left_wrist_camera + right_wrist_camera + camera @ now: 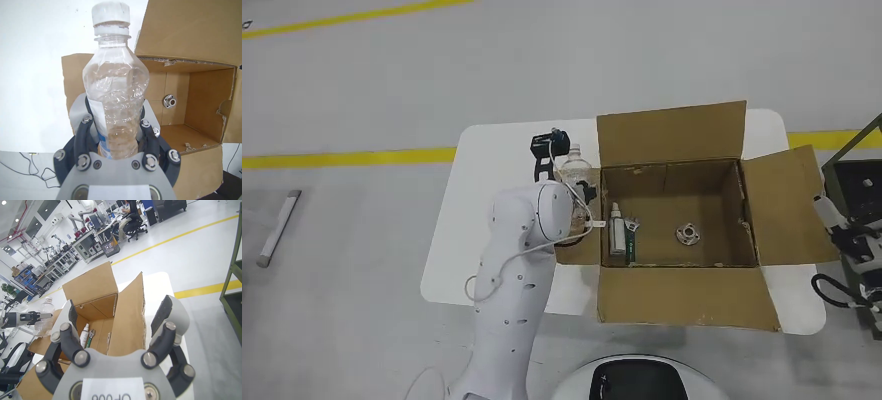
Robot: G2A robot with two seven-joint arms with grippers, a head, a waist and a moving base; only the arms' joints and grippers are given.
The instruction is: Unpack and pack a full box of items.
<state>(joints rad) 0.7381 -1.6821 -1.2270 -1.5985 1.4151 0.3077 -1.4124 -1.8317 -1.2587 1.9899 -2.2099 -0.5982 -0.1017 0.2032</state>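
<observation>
White table [492, 200] carries an open cardboard box [672, 295], flaps spread. Beside its left wall the left tool [115, 108] pinches a clear bottle [115, 79] upright by the lower body; the right tool [119, 308] hangs spread and empty by the opposite flap. With a spray bottle [616, 228], wrench [631, 238] and metal flange [687, 235] lying inside, unpacking looks underway: next, the bottle probably needs setting upright on bare table, clear of the flap, before release.

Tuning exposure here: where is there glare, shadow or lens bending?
Top view: soft shade inside the box. Left wrist view: table washed out white, small highlights on the bottle in the left hand. Right wrist view: shelf post bows at the edge.
</observation>
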